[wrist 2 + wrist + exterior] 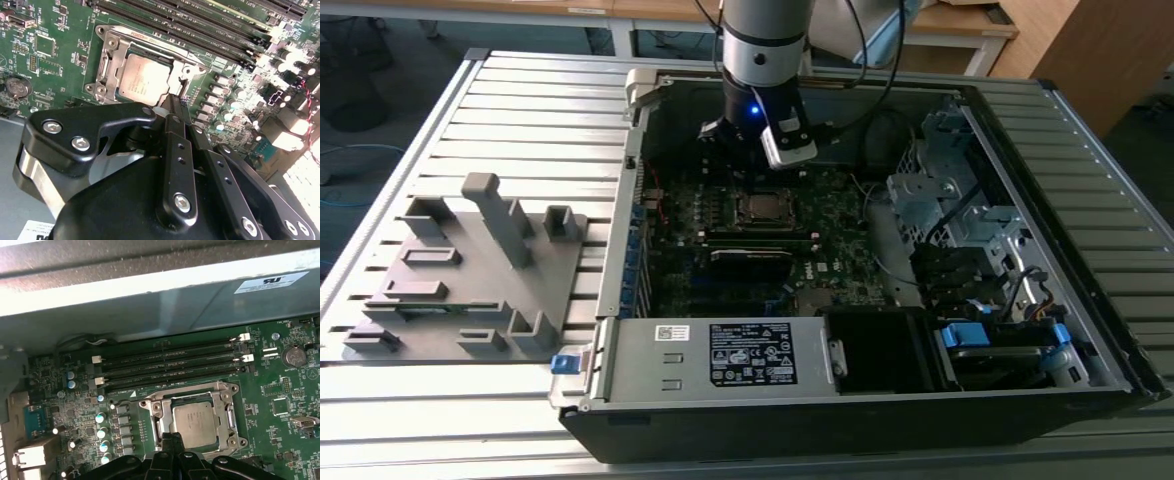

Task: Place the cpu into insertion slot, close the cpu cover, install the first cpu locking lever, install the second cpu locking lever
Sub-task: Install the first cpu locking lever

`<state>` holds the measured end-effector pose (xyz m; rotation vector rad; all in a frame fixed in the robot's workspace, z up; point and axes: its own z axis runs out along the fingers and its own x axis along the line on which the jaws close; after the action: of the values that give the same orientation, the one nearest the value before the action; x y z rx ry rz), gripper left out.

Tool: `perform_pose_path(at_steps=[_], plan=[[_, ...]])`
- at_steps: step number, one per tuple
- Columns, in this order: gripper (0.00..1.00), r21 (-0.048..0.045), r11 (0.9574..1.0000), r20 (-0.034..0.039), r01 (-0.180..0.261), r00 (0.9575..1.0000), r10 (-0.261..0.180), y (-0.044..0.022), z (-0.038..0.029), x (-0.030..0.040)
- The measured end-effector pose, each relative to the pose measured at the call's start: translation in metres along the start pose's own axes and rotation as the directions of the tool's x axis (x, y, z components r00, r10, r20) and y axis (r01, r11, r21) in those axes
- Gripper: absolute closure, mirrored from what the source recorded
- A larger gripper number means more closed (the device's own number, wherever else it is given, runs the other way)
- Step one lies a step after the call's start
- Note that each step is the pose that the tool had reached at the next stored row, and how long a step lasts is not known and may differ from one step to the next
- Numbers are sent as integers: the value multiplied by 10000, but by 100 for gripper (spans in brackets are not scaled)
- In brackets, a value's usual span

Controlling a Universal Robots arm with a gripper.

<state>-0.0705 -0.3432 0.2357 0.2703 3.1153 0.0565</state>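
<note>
- The gripper (173,101) is seen in both wrist views with its two fingers pressed together and nothing held between them.
- Its tip is placed just beside one edge of the insertion slot (151,409); whether it touches cannot be told.
- The cpu (195,425) is seated flat in the insertion slot, silver-grey top up.
- The cpu cover (197,401) is laid flat over it, and the cpu is framed by the cover's square window.
- The insertion slot is set on the green motherboard (280,405), near a row of long black memory slots (170,365).
- A round coin battery (292,356) is seen on the board, apart from the insertion slot.
- In the exterior view the arm (763,40) is seen upright over the open computer case (854,430), with the wrist inside its walls.
- A grey fixture (467,270) is laid on the slatted table (520,110), on the exterior view's left, beside the case.
</note>
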Motion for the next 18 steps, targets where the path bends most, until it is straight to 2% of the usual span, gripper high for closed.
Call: perform_pose_path(at_steps=[10, 18], plan=[[90, 0, 10000, 0, 0, 10000, 0, 6, -150, -2], [90, -2, 10000, 1, 0, 10000, 0, 6, -163, -2]])
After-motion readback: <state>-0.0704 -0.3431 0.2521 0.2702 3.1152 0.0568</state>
